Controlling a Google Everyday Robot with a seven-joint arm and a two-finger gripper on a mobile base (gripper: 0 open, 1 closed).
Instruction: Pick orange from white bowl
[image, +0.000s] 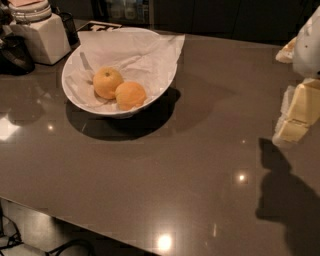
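Observation:
The orange is round, deep orange and matte. It lies in the white bowl, at the front, touching a paler yellow-orange fruit with a dark stem dimple on its left. The bowl is wide and shallow, lined with crumpled white paper, and stands on the far left of the dark table. My gripper is at the right edge of the view, far to the right of the bowl, above the table. It casts a shadow on the table below it.
A white square container stands behind the bowl at the far left, with a dark object beside it. The glossy dark table has its front edge running along the bottom left, with floor below.

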